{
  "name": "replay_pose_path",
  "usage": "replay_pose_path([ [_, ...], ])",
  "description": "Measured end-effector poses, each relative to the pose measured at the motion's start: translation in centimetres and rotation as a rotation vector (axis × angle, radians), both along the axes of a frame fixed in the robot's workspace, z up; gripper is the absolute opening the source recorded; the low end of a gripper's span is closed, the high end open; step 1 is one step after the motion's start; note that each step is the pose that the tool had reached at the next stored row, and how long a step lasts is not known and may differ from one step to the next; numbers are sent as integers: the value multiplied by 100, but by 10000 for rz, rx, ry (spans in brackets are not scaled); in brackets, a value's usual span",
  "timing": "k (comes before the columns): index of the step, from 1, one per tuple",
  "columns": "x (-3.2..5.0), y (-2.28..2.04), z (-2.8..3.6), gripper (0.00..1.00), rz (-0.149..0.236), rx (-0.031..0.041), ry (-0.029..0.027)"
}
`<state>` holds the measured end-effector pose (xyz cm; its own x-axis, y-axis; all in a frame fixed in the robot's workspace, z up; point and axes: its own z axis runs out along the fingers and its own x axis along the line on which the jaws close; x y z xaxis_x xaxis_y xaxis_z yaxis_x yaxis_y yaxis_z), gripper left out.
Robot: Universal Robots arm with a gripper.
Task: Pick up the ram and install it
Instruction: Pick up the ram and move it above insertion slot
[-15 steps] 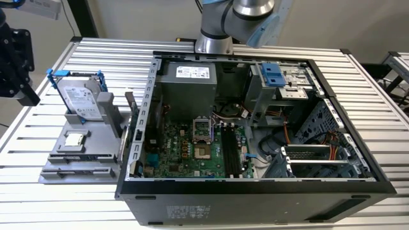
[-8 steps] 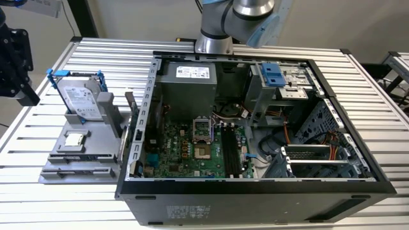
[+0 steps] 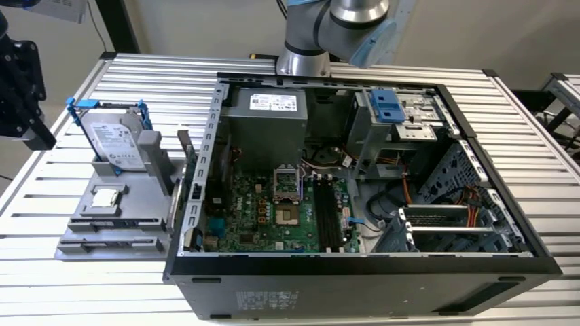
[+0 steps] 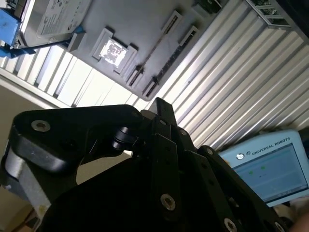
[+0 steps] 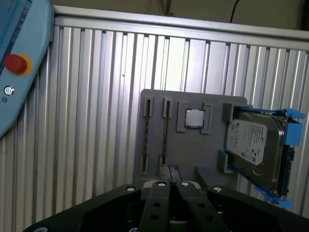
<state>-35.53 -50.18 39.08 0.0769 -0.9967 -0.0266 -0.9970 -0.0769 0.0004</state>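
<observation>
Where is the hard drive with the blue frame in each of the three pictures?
Exterior view: the hard drive stands on the grey holder, at the exterior view's left of the computer case.
First wrist view: beside the holder's square chip.
Second wrist view: past the same chip, at the holder's end.
Shared landmark: the square chip.

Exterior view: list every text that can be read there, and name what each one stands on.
White label on the hard drive: print too small to read.
White label on the power supply: print too small to read.
Sticker on the outer wall of the computer case: print too small to read.
No text can be quoted.
</observation>
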Motion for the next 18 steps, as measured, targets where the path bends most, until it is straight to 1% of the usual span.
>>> replay_pose_path([
  [3, 0, 0, 0, 0, 2, 0, 5],
  [12, 0, 25, 0, 0, 4, 0, 5],
  [13, 0, 28, 0, 100, 5, 0, 4],
  [18, 0, 42, 0, 100, 4, 0, 5],
])
